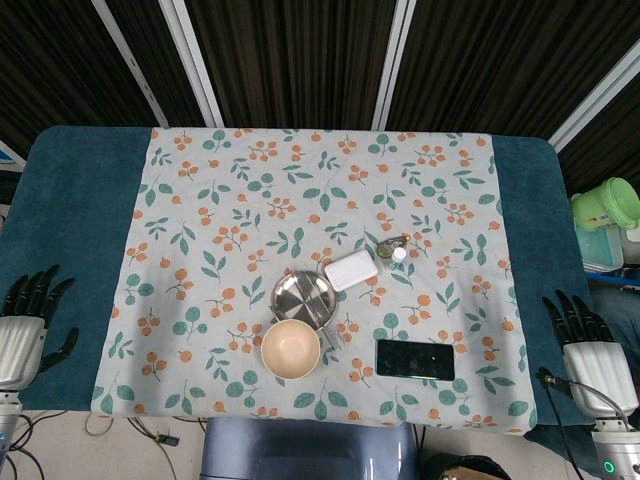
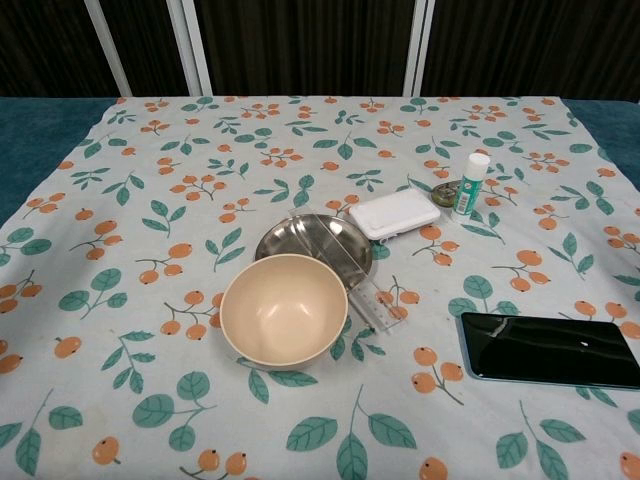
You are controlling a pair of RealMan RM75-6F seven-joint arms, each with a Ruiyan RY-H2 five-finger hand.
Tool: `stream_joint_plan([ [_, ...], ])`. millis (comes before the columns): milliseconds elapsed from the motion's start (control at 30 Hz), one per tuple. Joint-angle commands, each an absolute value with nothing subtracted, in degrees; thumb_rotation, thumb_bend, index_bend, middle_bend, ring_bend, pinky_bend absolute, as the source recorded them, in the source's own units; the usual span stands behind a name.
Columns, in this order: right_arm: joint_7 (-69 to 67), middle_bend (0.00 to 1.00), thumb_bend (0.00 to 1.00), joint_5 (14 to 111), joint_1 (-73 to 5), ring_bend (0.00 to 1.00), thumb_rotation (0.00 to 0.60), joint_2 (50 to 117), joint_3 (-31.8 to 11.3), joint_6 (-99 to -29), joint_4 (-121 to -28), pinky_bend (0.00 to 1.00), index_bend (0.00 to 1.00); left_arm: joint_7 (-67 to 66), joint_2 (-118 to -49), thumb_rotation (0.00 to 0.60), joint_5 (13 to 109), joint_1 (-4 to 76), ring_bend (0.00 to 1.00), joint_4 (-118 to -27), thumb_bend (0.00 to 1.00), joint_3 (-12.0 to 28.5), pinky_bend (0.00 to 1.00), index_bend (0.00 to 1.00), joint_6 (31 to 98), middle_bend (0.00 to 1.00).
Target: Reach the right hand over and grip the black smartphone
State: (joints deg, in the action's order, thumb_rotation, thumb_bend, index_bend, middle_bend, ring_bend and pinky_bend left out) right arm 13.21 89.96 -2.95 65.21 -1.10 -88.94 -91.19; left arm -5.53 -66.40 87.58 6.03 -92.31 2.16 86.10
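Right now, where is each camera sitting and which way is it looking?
Head view: high up, looking straight down on the table; left hand and right hand show at the sides, open.
Chest view: lower, looking forward across the tablecloth; no hands show.
Both share the black smartphone, bowl and white box.

The black smartphone (image 1: 415, 359) lies flat on the floral cloth (image 1: 250, 190); the right hand (image 1: 588, 340) rests well apart, fingers seemingly spread, holding nothing.
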Motion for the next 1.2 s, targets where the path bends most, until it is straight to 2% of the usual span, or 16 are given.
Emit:
stream_joint_plan([
  [33, 13.3, 0.0, 0.18, 89.9, -2.9, 0.01, 0.6, 65.3, -1.2, -89.0, -91.1, 0.2, 0.0, -5.5, -66.4, 0.6, 87.6, 6.0, 0.0, -92.3, 0.35, 2.1, 0.0, 0.12, 86.1, 0.0],
  [667, 9.7, 0.0, 0.18, 90.3, -3.2, 0.01, 0.6, 64.7, -0.5, -86.7, -92.4, 0.18, 0.0, -4.7, -65.9, 0.6, 87.3, 6.0, 0.0, -92.5, 0.34, 2.0, 0.0, 0.12, 85.7, 0.0],
  [800, 8.6, 0.05, 0.18, 90.4, -3.4, 0.02, 0.6, 64.2, 0.1, -85.4, -93.1, 0.18, 0.0, -4.9, -65.9, 0.6, 87.0, 6.0, 0.0, -92.8, 0.34, 2.0, 0.0, 0.12, 85.4, 0.0],
  [933, 6.2, 0.06, 0.18, 90.1, -4.1, 0.02, 0.6, 63.7, 1.5, -81.8, -95.1, 0.18, 0.0, -5.3, -66.0, 0.6, 87.0, 5.9, 0.0, -92.9, 0.34, 2.0, 0.0, 0.12, 85.5, 0.0],
  [1067, 1.3, 0.05, 0.17, 87.8, -7.1, 0.01, 0.6, 61.9, 1.8, -74.7, -97.3, 0.18, 0.0, -6.0, -66.2, 0.6, 86.7, 5.9, 0.0, -93.0, 0.34, 2.1, 0.0, 0.12, 85.5, 0.0],
  [1200, 5.8, 0.05, 0.17, 85.5, -9.3, 0.01, 0.6, 61.8, 1.0, -70.6, -99.2, 0.18, 0.01, -6.3, -66.2, 0.6, 86.4, 5.9, 0.0, -93.2, 0.34, 2.1, 0.0, 0.12, 85.4, 0.0],
])
